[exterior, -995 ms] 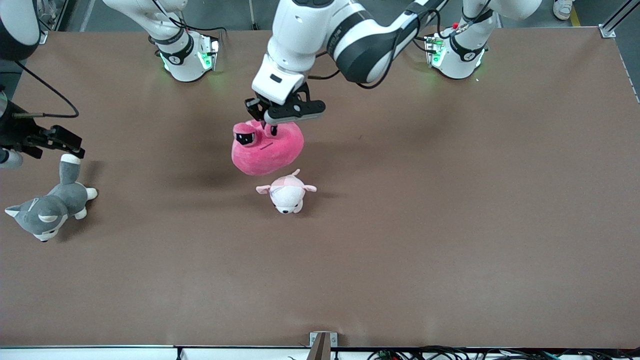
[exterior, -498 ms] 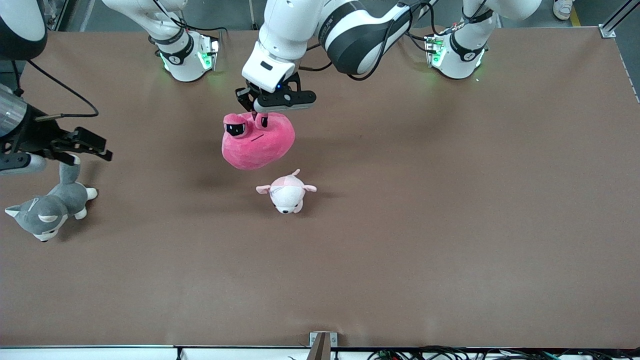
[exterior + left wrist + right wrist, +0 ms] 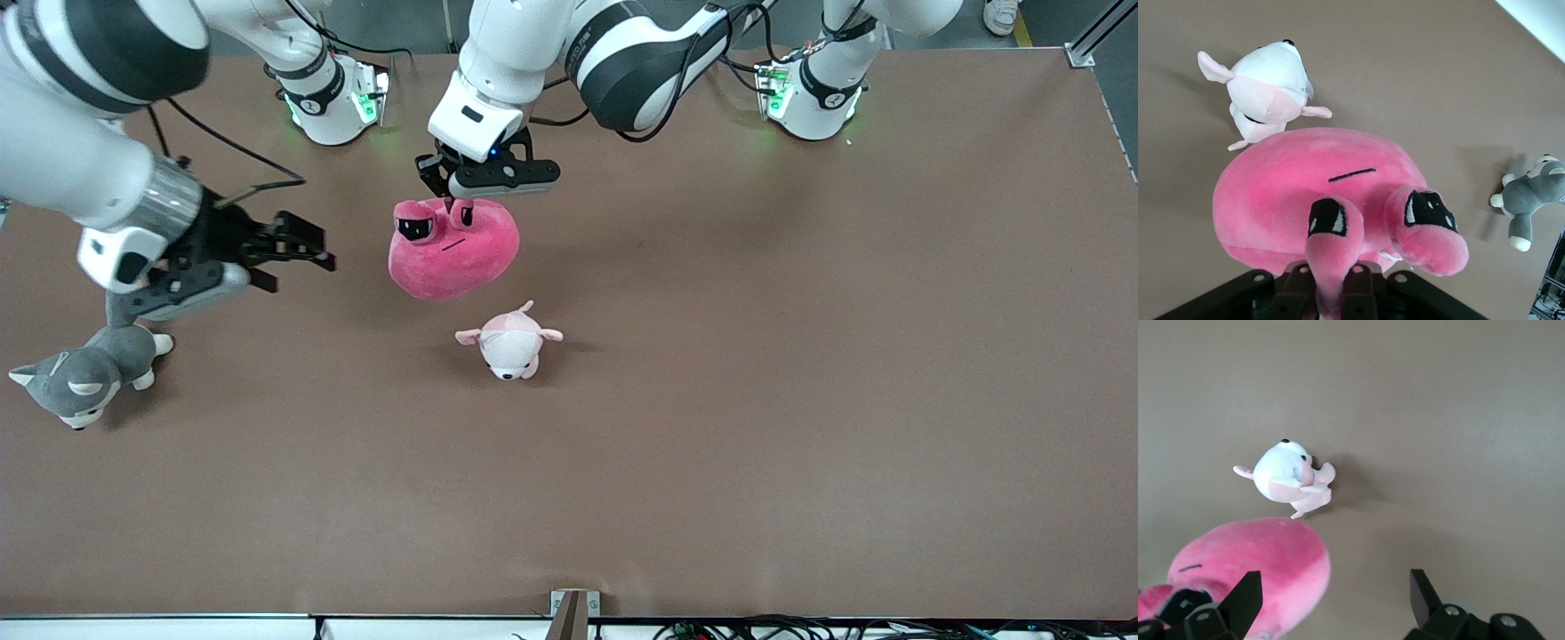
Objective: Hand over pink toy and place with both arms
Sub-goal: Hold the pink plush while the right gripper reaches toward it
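Pink toy (image 3: 453, 252): hangs above the table, clear of it for the handover.
Left gripper (image 3: 462, 212): pinched on one eye bump, carrying the plush.
Right gripper (image 3: 307, 252): fingers spread wide beside the toy, apparently ready to receive.
Pale pink-and-white plush animal (image 3: 509, 343): lies nearer the camera, untouched.
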You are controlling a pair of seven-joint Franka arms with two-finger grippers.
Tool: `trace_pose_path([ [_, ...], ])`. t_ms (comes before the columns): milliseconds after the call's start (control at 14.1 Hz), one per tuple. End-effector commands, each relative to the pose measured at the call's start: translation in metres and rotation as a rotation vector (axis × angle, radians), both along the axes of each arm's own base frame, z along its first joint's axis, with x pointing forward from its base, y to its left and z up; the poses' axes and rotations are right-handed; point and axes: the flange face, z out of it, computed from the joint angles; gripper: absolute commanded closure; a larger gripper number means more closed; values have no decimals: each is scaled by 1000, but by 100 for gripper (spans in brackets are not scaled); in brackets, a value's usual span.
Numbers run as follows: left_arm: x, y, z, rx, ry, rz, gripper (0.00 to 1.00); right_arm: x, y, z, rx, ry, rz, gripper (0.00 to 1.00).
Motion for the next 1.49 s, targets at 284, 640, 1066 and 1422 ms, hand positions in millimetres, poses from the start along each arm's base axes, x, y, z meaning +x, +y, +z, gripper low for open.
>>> trace_pose_path([
  [284,-3,-4,11,-30,13,43,100,0,25,-9,162,88,-39,15],
  [640,-3,-5,11,-31,13,43,100,-13,36,-13,152,157,7,4],
  [1066,-2,-4,12,-32,11,42,100,-23,62,-2,147,172,-15,5],
  [1422,-4,-5,11,-32,13,41,100,-28,68,-2,169,207,-2,6],
])
